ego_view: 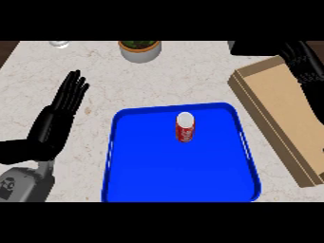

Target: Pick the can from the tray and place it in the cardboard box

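A red can (185,127) with a white top stands upright in the far middle of a blue tray (150,180). The cardboard box (283,109) lies to the tray's right, long and shallow. My left hand (58,116) rests open left of the tray, fingers straight and pointing away from me. My right hand (306,64) is over the far end of the cardboard box, well right of and beyond the can, its fingers hanging relaxed and holding nothing.
A white pot with a green plant (140,50) stands at the counter's far edge beyond the tray. A small glass object (60,44) sits at the far left. Dark wood shows past the counter's left corner.
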